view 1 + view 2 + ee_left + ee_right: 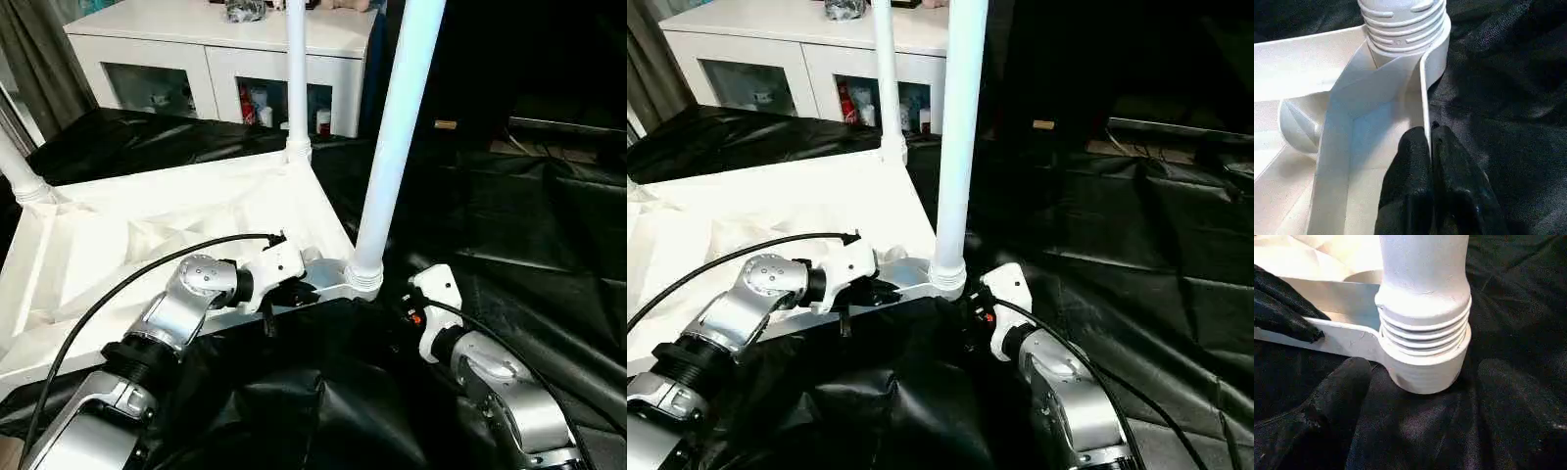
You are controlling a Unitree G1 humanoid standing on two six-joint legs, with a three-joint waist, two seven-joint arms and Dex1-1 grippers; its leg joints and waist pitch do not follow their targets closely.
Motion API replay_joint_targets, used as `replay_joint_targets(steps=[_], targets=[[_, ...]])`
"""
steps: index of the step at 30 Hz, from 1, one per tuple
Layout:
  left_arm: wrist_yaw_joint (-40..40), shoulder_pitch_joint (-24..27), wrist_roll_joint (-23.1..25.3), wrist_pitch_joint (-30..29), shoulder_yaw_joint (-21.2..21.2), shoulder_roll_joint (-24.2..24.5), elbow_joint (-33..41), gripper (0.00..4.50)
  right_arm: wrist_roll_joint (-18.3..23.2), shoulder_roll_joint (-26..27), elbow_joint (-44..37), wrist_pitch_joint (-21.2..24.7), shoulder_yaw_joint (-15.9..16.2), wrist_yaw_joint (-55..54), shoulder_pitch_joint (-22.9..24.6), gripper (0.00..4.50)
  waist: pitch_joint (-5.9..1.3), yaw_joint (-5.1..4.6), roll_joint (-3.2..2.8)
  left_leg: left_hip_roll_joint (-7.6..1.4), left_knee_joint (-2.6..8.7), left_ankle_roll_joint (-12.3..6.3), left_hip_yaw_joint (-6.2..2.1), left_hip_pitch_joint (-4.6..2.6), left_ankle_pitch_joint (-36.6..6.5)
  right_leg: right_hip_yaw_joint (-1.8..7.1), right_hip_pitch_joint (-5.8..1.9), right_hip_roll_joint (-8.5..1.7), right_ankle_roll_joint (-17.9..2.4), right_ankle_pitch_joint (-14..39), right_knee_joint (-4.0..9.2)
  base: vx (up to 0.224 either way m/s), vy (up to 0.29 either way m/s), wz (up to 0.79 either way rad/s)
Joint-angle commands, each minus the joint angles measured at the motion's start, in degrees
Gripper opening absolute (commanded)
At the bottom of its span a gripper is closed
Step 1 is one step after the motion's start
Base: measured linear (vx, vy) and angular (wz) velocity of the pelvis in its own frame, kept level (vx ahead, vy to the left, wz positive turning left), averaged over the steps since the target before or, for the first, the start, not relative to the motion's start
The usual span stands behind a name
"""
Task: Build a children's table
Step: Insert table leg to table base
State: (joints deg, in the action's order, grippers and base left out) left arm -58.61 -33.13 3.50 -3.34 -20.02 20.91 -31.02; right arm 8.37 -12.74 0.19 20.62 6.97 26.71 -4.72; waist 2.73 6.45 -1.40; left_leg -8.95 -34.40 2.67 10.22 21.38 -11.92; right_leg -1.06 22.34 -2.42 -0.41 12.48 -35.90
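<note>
Near tapering white plastic leg and far one both run off the top edge, tips unseen. Third leg cut by the left edge. Small items behind the white cabinet's glass doors too small to identify.

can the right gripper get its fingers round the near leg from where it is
Probably yes. The right gripper is open and sits right at the near leg's threaded base, with only black sheet between. The left gripper pinches the tabletop rim off to one side.
</note>
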Motion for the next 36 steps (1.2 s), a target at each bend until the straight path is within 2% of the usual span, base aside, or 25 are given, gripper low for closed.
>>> replay_joint_targets(steps=[1, 2, 3, 4, 5, 6, 8, 10, 13, 14, 15, 16, 17, 19, 21, 24, 25, 27, 29, 30, 31, 32, 33, 35, 36], targets=[[0.28, -0.48, 0.9, 0.81, -0.58, 0.11, 0.53, 0.0, 0.0, -0.35, -1.35, 0.53, -0.12, 0.1, -0.35, 3.95, -2.38, -0.51, 0.04, -4.65, 5.31, 1.14, -2.23, -0.98, -14.84, 3.3, -1.24, -6.42, -8.72, 17.48, 5.87, 0.0, 0.0, 0.0], [0.28, -0.48, 0.9, 0.81, -0.58, 0.11, 0.53, 0.0, 0.0, -0.35, -1.35, 0.53, -0.12, 0.1, -0.35, 3.95, -2.34, -0.53, 0.05, -4.66, 5.33, 1.15, -2.24, -0.97, -14.9, 3.31, -1.23, -6.43, -8.71, 17.65, 5.89, 0.0, 0.0, 0.0], [4.91, 4.38, -2.72, -11.73, 3.81, -1.0, 11.63, 0.0, 5.18, 1.72, -1.41, 11.76, 1.09, 3.06, -6.62, 3.95, -2.35, -0.5, 0.05, -4.66, 5.33, 1.12, -2.24, -0.92, -14.84, 3.32, -1.28, -6.51, -8.66, 17.95, 5.92, 0.0, 0.0, 0.0], [4.56, 4.57, -2.76, -11.82, 3.76, -0.71, 11.73, 0.0, 5.2, 1.44, -1.92, 11.98, 1.42, 3.43, -6.33, 3.95, -2.68, -0.82, 1.89, -4.88, 5.3, 0.3, -2.75, -0.41, -11.63, 2.89, -2.47, -7.06, -10.62, 15.42, 4.21, 0.0, 0.0, 0.0], [4.11, 4.82, -2.81, -11.93, 3.69, -0.33, 11.85, 0.0, 5.23, 1.07, -2.59, 12.28, 1.88, 3.91, -5.92, 3.95, -2.43, -1.36, 0.44, -4.61, 5.09, -0.11, -2.34, -0.37, -11.08, 2.91, -1.58, -6.58, -10.05, 17.32, 5.28, 0.0, 0.0, 0.0], [3.4, 5.33, -2.92, -12.13, 3.59, 0.29, 12.13, 0.0, 5.25, 0.39, -3.9, 12.84, 2.78, 4.8, -5.09, 3.95, -2.51, -1.53, 0.53, -4.64, 4.94, -0.17, -2.11, -0.69, -10.93, 3.04, -1.29, -6.35, -9.98, 16.76, 5.49, 0.0, 0.0, 0.0], [3.26, 5.46, -2.92, -12.17, 3.55, 0.43, 12.22, 0.0, 5.25, 0.22, -4.21, 12.99, 3.03, 5.03, -4.89, 3.95, -2.61, -1.56, 0.69, -4.69, 4.98, -0.03, -1.96, -0.56, -9.21, 2.91, -1.67, -6.1, -10.17, 11.62, 5.09, 0.0, 0.0, 0.0], [3.2, 5.43, -2.9, -12.12, 3.52, 0.46, 12.14, 0.0, 5.19, 0.16, -4.04, 12.99, 3.09, 5.14, -5.06, 3.95, -2.93, -1.67, 0.95, -4.47, 4.58, -0.71, -1.81, -0.5, -6.2, 2.74, -1.97, -6.01, -11.3, 4.13, 4.38, 0.0, 0.0, 0.0], [3.1, 5.34, -2.95, -12.21, 3.52, 0.47, 12.1, 0.0, 5.33, 0.04, -3.95, 13.02, 2.87, 5.27, -5.3, 3.95, -3.15, -1.63, 0.99, -4.33, 4.17, -1.91, -1.67, -0.46, -3.31, 2.62, -2.22, -5.92, -12.65, -2.59, 3.7, 0.0, 0.0, 0.0], [2.55, 5.52, -3.22, -12.75, 3.45, 0.74, 12.69, 0.0, 5.62, -0.03, -4.19, 13.26, 2.63, 5.36, -5.48, 3.95, -3.16, -1.6, 1.11, -4.27, 4.1, -2.35, -1.6, -0.45, -3.24, 2.59, -2.28, -5.96, -12.99, -3.25, 3.67, 0.0, 0.0, 0.0], [2.4, 5.94, -3.35, -13.89, 3.54, 0.92, 14.02, 0.0, 6.1, 0.01, -4.42, 13.98, 2.24, 5.54, -5.73, 3.95, -3.19, -1.58, 1.06, -4.3, 4.07, -2.5, -1.6, -0.47, -3.16, 2.59, -2.3, -5.99, -13.12, -3.41, 3.62, 0.0, 0.0, 0.0], [2.33, 6.26, -3.44, -14.93, 3.62, 1.05, 15.14, 0.0, 6.5, 0.04, -4.59, 14.66, 1.89, 5.7, -5.99, 3.95, -3.11, -1.6, 1.37, -4.33, 4.11, -2.75, -1.55, -0.42, -3.45, 2.58, -2.37, -6.04, -13.35, -3.02, 3.63, 0.0, 0.0, 0.0], [2.02, 6.45, -3.59, -15.36, 3.65, 1.19, 15.87, 0.0, 6.93, 0.06, -4.7, 15.07, 1.51, 5.92, -6.15, 3.79, -3.06, -1.58, 1.29, -4.36, 4.1, -2.81, -1.56, -0.43, -3.74, 2.59, -2.34, -6.1, -13.44, -2.42, 3.67, 0.0, 0.0, 0.0], [0.97, 6.75, -3.74, -14.88, 3.19, 1.99, 16.94, 0.0, 7.49, -0.25, -4.88, 14.2, 0.57, 6.29, -6.13, 3.79, -2.93, -1.64, 1.56, -4.36, 4.14, -2.72, -1.5, -0.49, -4.67, 2.59, -2.26, -6.02, -13.07, 0.58, 3.97, 0.0, 0.0, 0.0], [-0.21, 6.88, -3.73, -13.89, 2.54, 2.89, 17.46, 0.0, 7.88, -0.7, -4.57, 13.64, -0.22, 6.52, -6.39, 3.65, -2.99, -1.55, 1.43, -4.32, 4.06, -2.67, -1.5, -0.46, -4.44, 2.68, -2.32, -6.13, -12.84, 1.05, 3.93, 0.0, 0.0, 0.0], [-0.99, 6.97, -3.87, -13.33, 2.39, 3.41, 17.86, 0.0, 7.06, -1.99, -3.88, 11.55, 0.02, 7.76, -6.96, 3.43, -3.08, -1.52, 1.46, -4.38, 3.95, -2.94, -1.49, -0.5, -2.93, 2.56, -2.29, -6.0, -12.94, -1.32, 3.57, 0.0, 0.0, 0.0], [-1.78, 6.77, -4.36, -13.05, 2.44, 3.46, 17.96, 0.0, 6.94, -3.31, -4.12, 9.25, 0.47, 10.11, -6.92, 3.43, -3.18, -1.35, 1.01, -4.32, 3.8, -3.01, -1.49, -0.57, -2.57, 2.54, -2.28, -6.01, -13.13, -2.25, 3.43, 0.0, 0.0, 0.0], [-2.67, 6.66, -4.5, -12.85, 2.04, 3.76, 18.35, 0.0, 7.55, -3.71, -4.53, 8.58, 0.23, 11.45, -6.9, 3.43, -3.21, -1.3, 1.26, -4.32, 3.7, -3.3, -1.4, -0.51, -2.38, 2.56, -2.4, -5.99, -13.36, -4.01, 3.35, 0.0, 0.0, 0.0], [-3.02, 6.63, -4.43, -12.59, 1.81, 3.93, 18.47, 0.0, 7.77, -3.76, -4.63, 8.45, 0.07, 11.77, -6.93, 3.43, -3.19, -1.3, 1.27, -4.3, 3.71, -3.64, -1.44, -0.49, -2.41, 2.49, -2.39, -5.94, -13.65, -4.14, 3.28, 0.0, 0.0, 0.0], [-3.52, 6.5, -4.29, -12.19, 1.33, 4.18, 18.54, 0.0, 7.71, -3.98, -4.44, 7.73, 0.11, 12.31, -7.11, 3.43, -3.24, -1.17, 0.93, -4.23, 3.67, -3.58, -1.51, -0.49, -2.72, 2.46, -2.44, -5.95, -13.82, -3.86, 3.25, 0.0, 0.0, 0.0], [-3.91, 6.35, -4.11, -11.76, 0.9, 4.37, 18.57, 0.0, 7.38, -4.3, -4.1, 6.73, 0.39, 12.89, -7.34, 3.43, -3.24, -1.22, 1.15, -4.24, 3.65, -3.57, -1.44, -0.54, -3.02, 2.47, -2.4, -5.89, -13.91, -4.08, 3.31, 0.0, 0.0, 0.0], [-3.97, 6.3, -4.03, -11.59, 0.78, 4.42, 18.57, 0.0, 7.08, -4.49, -3.91, 6.21, 0.64, 13.13, -7.45, 3.43, -3.24, -1.18, 1.03, -4.24, 3.67, -3.5, -1.49, -0.49, -3.1, 2.48, -2.48, -5.97, -13.96, -4.02, 3.3, 0.0, 0.0, 0.0], [-4.2, 6.21, -4.02, -11.35, 0.58, 4.51, 18.59, 0.0, 6.31, -4.93, -3.47, 4.9, 1.46, 13.72, -7.64, 3.43, -3.26, -1.17, 1.06, -4.27, 3.65, -3.37, -1.47, -0.51, -3.36, 2.48, -2.51, -6.01, -14.05, -3.96, 3.31, 0.0, 0.0, 0.0], [-4.74, 5.91, -3.99, -11.11, 0.12, 4.66, 18.56, 0.0, 5.18, -5.36, -2.56, 2.93, 2.8, 14.32, -8.03, 3.43, -3.32, -1.18, 0.68, -4.33, 3.64, -2.84, -1.57, -0.63, -3.81, 2.38, -2.4, -5.89, -14.11, -3.9, 3.25, 0.0, 0.0, 0.0], [-4.81, 5.76, -3.93, -11.08, 0.04, 4.68, 18.42, 0.0, 4.78, -5.35, -1.98, 2.68, 3.14, 14.17, -8.28, 3.43, -3.26, -1.24, 0.8, -4.24, 3.66, -2.71, -1.48, -0.67, -4.23, 2.38, -2.41, -5.85, -14.39, -3.87, 3.33, 0.0, 0.0, 0.0]])
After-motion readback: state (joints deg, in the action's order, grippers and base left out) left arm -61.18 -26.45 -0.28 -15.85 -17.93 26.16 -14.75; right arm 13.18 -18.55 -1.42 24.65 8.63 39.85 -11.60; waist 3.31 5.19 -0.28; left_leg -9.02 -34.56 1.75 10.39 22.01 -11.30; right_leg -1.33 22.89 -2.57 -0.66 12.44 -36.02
